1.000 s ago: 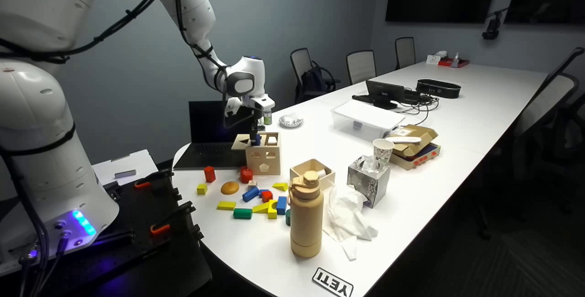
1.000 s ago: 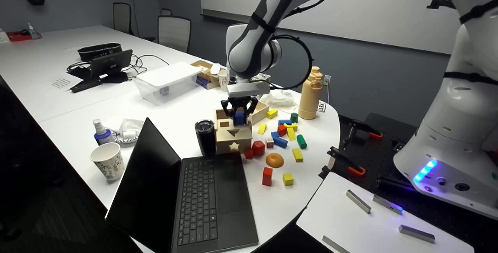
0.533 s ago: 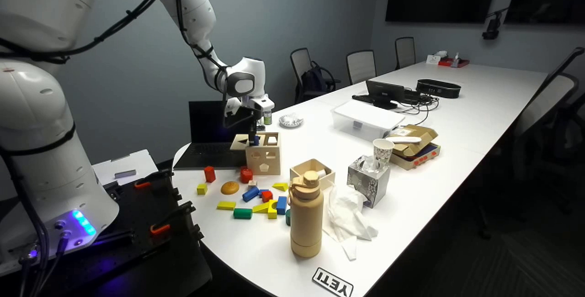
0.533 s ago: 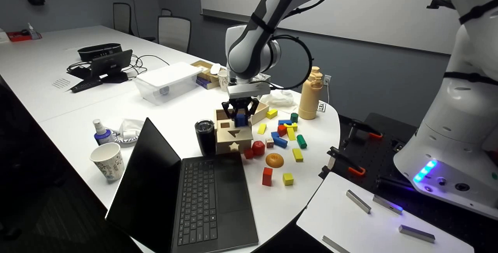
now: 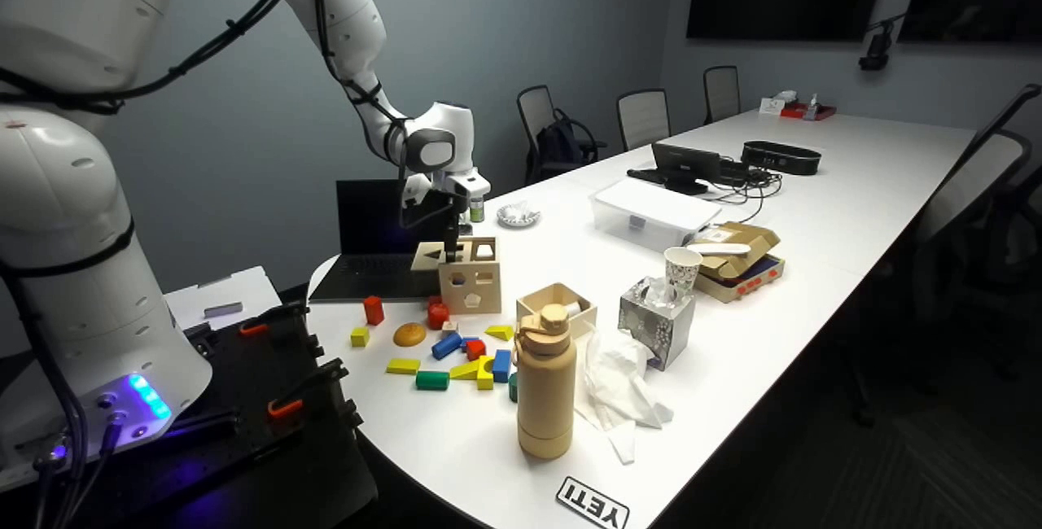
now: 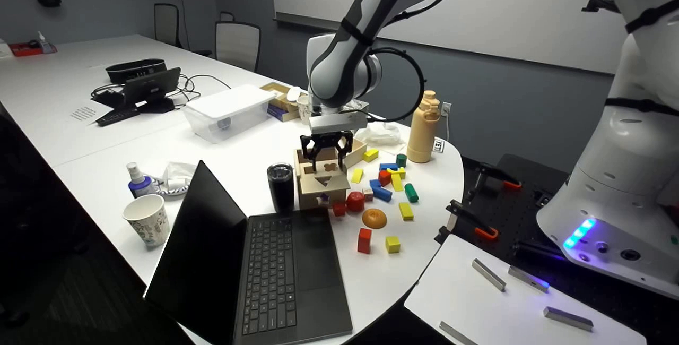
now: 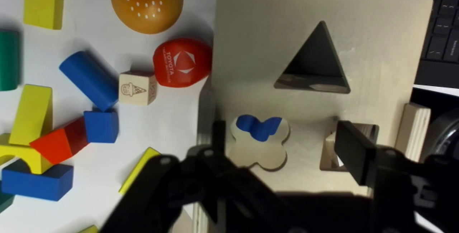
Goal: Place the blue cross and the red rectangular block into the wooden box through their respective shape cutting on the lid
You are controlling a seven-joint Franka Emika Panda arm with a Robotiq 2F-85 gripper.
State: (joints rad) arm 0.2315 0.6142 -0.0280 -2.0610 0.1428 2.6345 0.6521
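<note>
The blue cross [image 7: 260, 128] lies inside the wooden box [image 6: 306, 199], partly visible through the clover-shaped cut-out of the lid [image 7: 247, 50]. Blue also shows through a hole in the box's side in an exterior view. The lid rests on top of the box and juts out past one wall. My gripper [image 6: 328, 164] is open just over the lid, with nothing between its fingers; in the wrist view they stand either side of the cut-out. Whether the fingertips touch the lid I cannot tell. The red rectangular block [image 5: 374, 310] stands upright on the table, away from the box.
A black tumbler [image 6: 280, 188] stands close beside the box, and an open laptop [image 6: 297, 276] lies next to it. A red apple-like toy [image 6: 355, 201] is near the box wall. Several loose blocks, an open small wooden tray [image 5: 533, 313] and a tan bottle [image 5: 545, 391] occupy the table.
My gripper has opened and let go of the blue cross, which has dropped through the lid into the box. The box, lid and red toy have shifted slightly.
</note>
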